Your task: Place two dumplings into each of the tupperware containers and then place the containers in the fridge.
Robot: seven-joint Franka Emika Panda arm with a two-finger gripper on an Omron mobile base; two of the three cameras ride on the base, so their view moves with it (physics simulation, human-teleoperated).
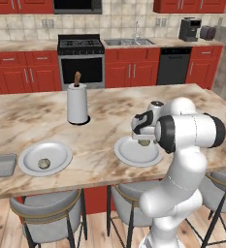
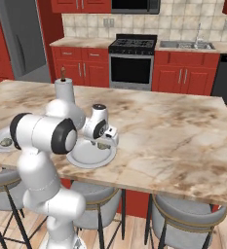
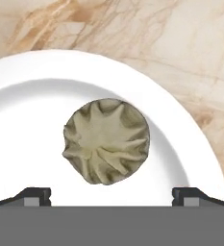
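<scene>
Gripper (image 3: 111, 194) is hanging with jaws spread wide and holding nothing, straddling the roundish dumpling (image 3: 106, 141) sitting dead ahead below it on the white plate (image 3: 31, 120), no clear long axis, while a second dumpling (image 1: 44, 163) is lying well off on the other plate (image 1: 61, 151).

1. The dumpling (image 3: 106, 141) is tan with soft folds.
2. The plate (image 3: 31, 120) under it is white.
3. The counter (image 1: 124, 109) is beige with brown swirls.
4. The cabinets (image 1: 22, 72) are red.
5. The stove (image 1: 81, 60) is black and grey.
6. The paper towel roll (image 1: 77, 104) is white.
</scene>
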